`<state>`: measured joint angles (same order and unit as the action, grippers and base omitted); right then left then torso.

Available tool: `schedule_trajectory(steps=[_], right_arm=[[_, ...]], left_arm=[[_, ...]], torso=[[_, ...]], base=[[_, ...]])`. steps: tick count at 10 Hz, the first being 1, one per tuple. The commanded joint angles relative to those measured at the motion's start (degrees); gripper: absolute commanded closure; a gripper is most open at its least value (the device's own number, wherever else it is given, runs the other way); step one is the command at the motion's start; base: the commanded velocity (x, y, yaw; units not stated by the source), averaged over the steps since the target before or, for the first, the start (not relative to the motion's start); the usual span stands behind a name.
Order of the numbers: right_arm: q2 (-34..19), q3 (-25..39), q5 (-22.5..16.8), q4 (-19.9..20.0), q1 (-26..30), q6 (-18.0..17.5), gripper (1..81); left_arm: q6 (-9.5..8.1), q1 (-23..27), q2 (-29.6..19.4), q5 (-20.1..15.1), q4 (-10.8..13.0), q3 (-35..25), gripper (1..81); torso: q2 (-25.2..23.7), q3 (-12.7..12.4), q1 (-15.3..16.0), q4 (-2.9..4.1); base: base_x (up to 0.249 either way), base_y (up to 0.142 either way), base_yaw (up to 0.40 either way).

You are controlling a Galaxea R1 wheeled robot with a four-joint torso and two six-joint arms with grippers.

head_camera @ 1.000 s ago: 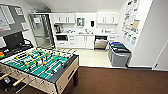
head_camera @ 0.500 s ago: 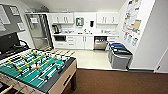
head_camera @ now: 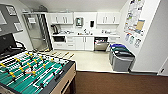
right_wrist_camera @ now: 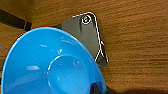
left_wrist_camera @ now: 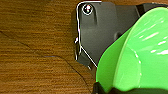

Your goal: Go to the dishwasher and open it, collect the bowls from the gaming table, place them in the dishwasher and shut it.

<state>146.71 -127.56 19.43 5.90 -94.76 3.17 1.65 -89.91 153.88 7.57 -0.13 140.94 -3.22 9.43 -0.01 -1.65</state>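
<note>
Jaws of both arms hard to read: left jaws cannot be told apart from the green bowl (left_wrist_camera: 135,57) that looms large at the left wrist; right jaws likewise lost behind the blue bowl (right_wrist_camera: 50,65) at the right wrist. Whether either bowl is actually gripped — cannot tell. Both bowls hang over brown wood-grain floor (left_wrist_camera: 37,50).

Head view: kitchenette straight ahead across pale flooring. Dishwasher (head_camera: 101,44), stainless front under the counter (head_camera: 85,35), looks open at the top, dark gap above its door; it sits between white cabinet doors (head_camera: 84,43) and the far-right end of the cabinet run. Sink and tap on the counter, white wall cupboards (head_camera: 108,18) above. Steel fridge (head_camera: 37,31) stands left of the run. Three grey bins (head_camera: 121,57), one blue-lidded, one green-lidded, one black-lidded, stand against the right wall near the dishwasher. Table-football table (head_camera: 32,73), green field with rods and yellow figures, is close at lower left. Posters (head_camera: 135,21) on the right wall.
</note>
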Motion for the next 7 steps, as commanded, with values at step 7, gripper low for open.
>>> schedule_trajectory(steps=[7], right_arm=[[-2.1, 0.3, -2.6, -1.0, 1.1, 0.1, 81.1]], left_arm=[[0.29, 1.5, -1.6, -3.1, 0.5, 0.1, 81.1]], torso=[[0.0, 0.0, 0.0, 0.00]], base=[[0.234, -0.080, 0.000]])
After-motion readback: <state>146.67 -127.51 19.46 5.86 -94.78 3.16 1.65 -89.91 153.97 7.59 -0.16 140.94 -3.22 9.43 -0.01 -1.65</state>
